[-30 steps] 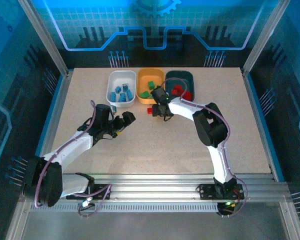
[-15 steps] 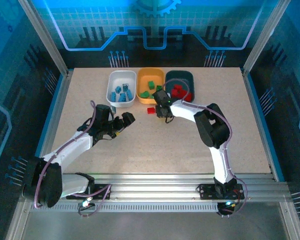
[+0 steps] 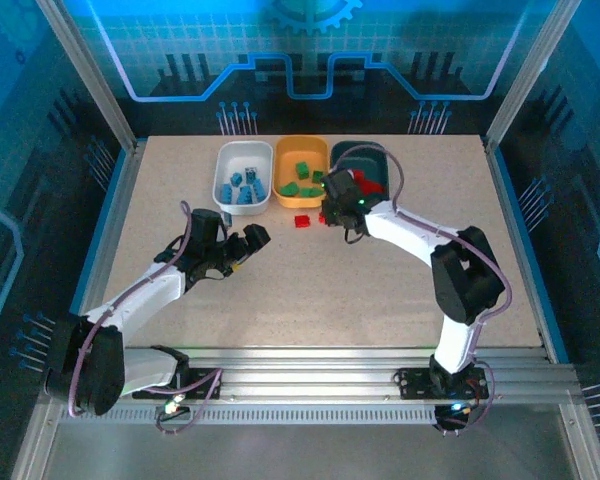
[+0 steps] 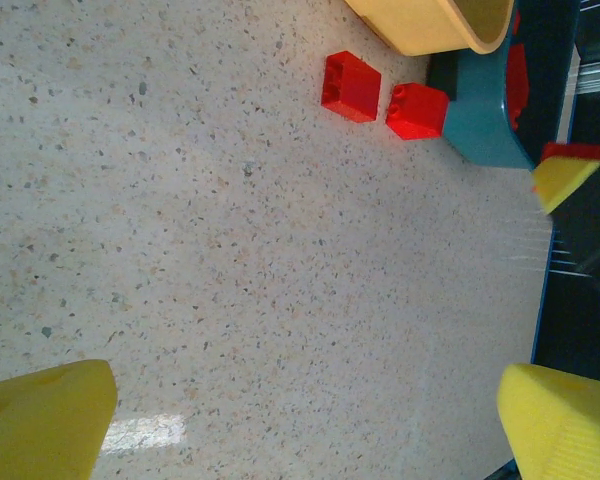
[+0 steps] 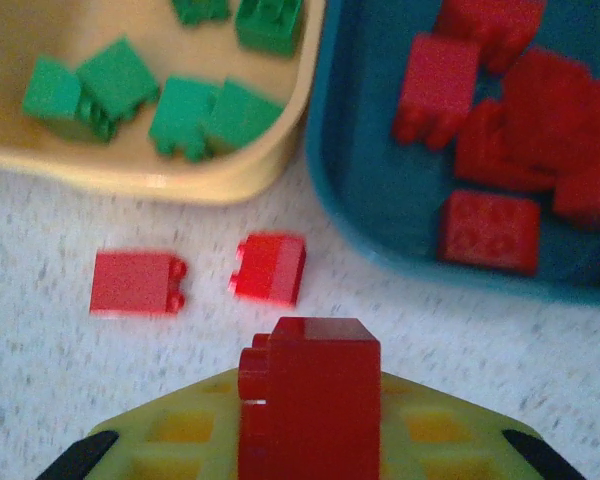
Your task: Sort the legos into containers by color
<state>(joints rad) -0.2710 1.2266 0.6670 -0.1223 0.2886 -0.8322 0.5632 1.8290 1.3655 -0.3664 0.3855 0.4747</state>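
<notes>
Holding one red lego (image 5: 308, 395); two loose.

White tray (image 3: 223, 172) is holding blue legos (image 3: 244, 187), yellow tray (image 3: 301, 143) green, teal tray (image 3: 360, 148) red; two red bricks (image 5: 135, 282) are lying outside, third brick (image 5: 310, 400) gripped.

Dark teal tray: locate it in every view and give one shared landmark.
Top external: dark teal tray at the back, rightmost of three.
Left wrist: upper right.
Right wrist: upper right, holding red bricks.
Shared landmark: orange-yellow tray right beside it.
</notes>
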